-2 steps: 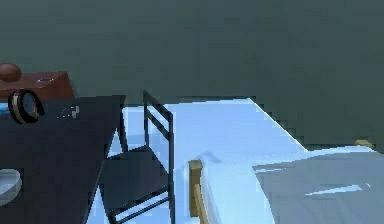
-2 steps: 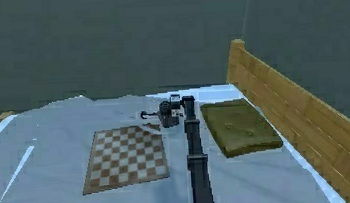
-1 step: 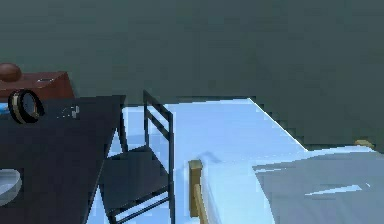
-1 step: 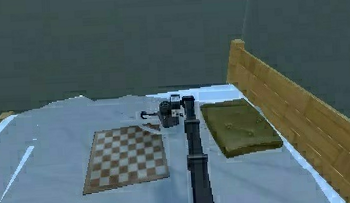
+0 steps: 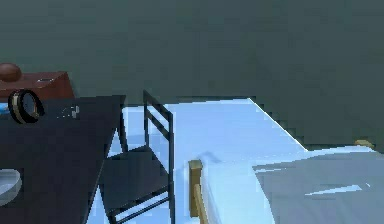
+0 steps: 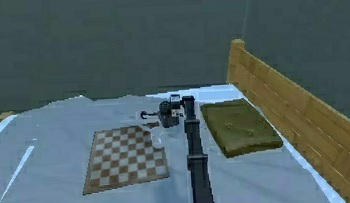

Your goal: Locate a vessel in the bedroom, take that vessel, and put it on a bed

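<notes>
Claw (image 6: pixel 154 118), at the far end of the dark arm (image 6: pixel 196 163), is showing against the pale blue sheet of the bed (image 6: pixel 45 136). With bedding behind it, its grip cannot be told, nor whether it is holding anything. A small pale blob (image 6: pixel 157 138), possibly the vessel, is lying just beside the claw at the far corner of the chessboard (image 6: pixel 126 157). Its long axis and the way it is pointing cannot be made out. An olive cushion (image 6: pixel 239 126) is lying between the arm and the wooden headboard (image 6: pixel 294 108). In the forward view, a dark counter (image 5: pixel 60 150) is carrying a pale bowl (image 5: pixel 8 183) and a black-and-tan ring-shaped object (image 5: pixel 27 105). A dark chair (image 5: pixel 145 165) is standing between the counter and the bed.
</notes>
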You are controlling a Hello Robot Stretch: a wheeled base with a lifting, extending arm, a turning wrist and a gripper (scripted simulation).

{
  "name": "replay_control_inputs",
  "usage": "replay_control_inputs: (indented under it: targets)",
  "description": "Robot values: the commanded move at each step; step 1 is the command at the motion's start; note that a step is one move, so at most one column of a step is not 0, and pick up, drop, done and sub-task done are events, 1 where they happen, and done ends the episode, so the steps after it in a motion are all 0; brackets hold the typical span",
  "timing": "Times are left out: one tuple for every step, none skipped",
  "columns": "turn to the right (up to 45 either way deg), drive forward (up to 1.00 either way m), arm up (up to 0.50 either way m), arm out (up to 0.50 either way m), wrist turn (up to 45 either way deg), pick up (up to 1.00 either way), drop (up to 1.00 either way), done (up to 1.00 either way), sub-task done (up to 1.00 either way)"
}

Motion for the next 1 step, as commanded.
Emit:
replay_control_inputs:
  targets:
    - [0.0, 0.0, 0.1, 0.0, 0.0, 0.0, 0.0, 0.0, 0.0]
